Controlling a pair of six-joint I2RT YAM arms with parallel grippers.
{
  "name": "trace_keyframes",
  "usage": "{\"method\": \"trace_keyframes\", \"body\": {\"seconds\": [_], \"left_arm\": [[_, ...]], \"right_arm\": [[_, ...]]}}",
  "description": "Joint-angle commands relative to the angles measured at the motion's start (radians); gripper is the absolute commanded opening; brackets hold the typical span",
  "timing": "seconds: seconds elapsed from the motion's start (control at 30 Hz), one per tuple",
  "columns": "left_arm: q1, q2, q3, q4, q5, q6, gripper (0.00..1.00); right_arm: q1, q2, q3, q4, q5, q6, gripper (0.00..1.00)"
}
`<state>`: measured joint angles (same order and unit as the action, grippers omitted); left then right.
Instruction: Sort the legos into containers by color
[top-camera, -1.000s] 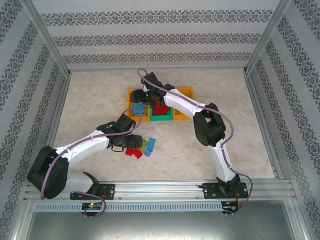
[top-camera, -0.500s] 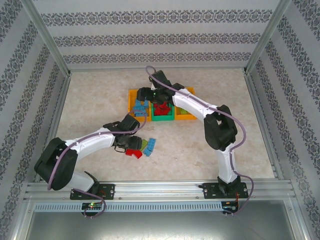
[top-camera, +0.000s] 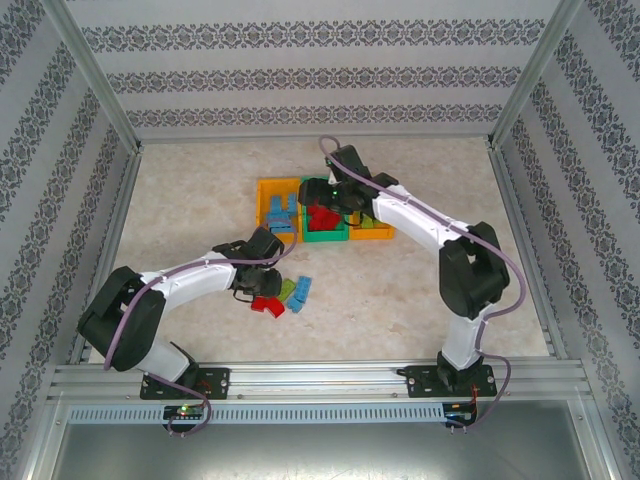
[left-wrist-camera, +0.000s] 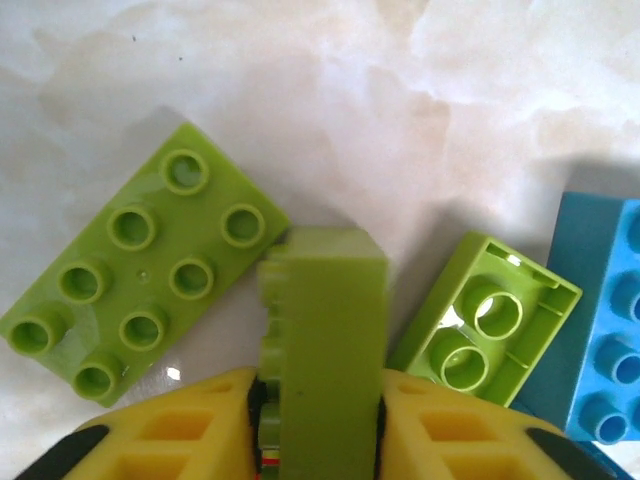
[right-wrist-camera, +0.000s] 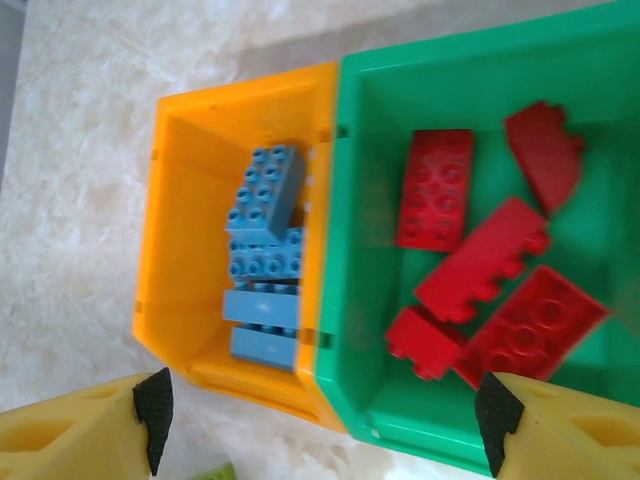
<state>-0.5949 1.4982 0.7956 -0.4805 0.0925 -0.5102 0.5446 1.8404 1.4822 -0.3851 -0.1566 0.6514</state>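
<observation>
In the left wrist view my left gripper (left-wrist-camera: 322, 400) is shut on a lime green lego (left-wrist-camera: 325, 320) standing on edge. Beside it on the table lie a flat lime lego (left-wrist-camera: 140, 265), an upturned lime lego (left-wrist-camera: 485, 325) and a light blue lego (left-wrist-camera: 605, 330). From above, the left gripper (top-camera: 262, 290) sits at the loose pile (top-camera: 285, 295) of red, lime and blue legos. My right gripper (right-wrist-camera: 325, 420) hangs open above the seam between the left orange bin (right-wrist-camera: 185, 200), holding blue legos (right-wrist-camera: 262, 250), and the green bin (right-wrist-camera: 370, 200), holding red legos (right-wrist-camera: 480, 265).
The three bins stand in a row mid-table: left orange bin (top-camera: 268, 190), green bin (top-camera: 325, 236), right orange bin (top-camera: 372, 235) with lime pieces. Patterned walls and metal posts enclose the table. Open marble surface lies to the left, right and front.
The right arm has swung to the right, from over the left orange bin to the seam with the green bin. The left arm has lowered a little at the loose pile.
</observation>
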Motion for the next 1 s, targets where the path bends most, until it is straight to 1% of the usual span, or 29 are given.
{"method": "trace_keyframes", "body": {"seconds": [0.0, 0.13, 0.37, 0.53, 0.77, 0.97], "left_arm": [[-0.011, 0.009, 0.03, 0.017, -0.022, 0.001, 0.26], [-0.011, 0.005, 0.039, 0.013, -0.023, 0.004, 0.18], [-0.017, -0.031, 0.088, -0.031, -0.027, 0.008, 0.17], [-0.044, -0.03, 0.185, -0.052, 0.002, 0.019, 0.17], [-0.095, 0.087, 0.35, -0.053, 0.07, 0.045, 0.17], [-0.131, 0.203, 0.473, -0.013, 0.128, 0.047, 0.17]], "right_arm": [[-0.037, -0.076, -0.068, 0.003, 0.045, -0.018, 0.83], [-0.079, -0.145, -0.163, 0.007, 0.063, -0.013, 0.83], [-0.169, -0.292, -0.34, 0.005, 0.087, -0.015, 0.84], [-0.24, -0.397, -0.457, 0.001, 0.094, -0.019, 0.85], [-0.328, -0.537, -0.604, -0.019, 0.091, -0.017, 0.86], [-0.385, -0.644, -0.694, -0.042, 0.091, -0.023, 0.86]]}}
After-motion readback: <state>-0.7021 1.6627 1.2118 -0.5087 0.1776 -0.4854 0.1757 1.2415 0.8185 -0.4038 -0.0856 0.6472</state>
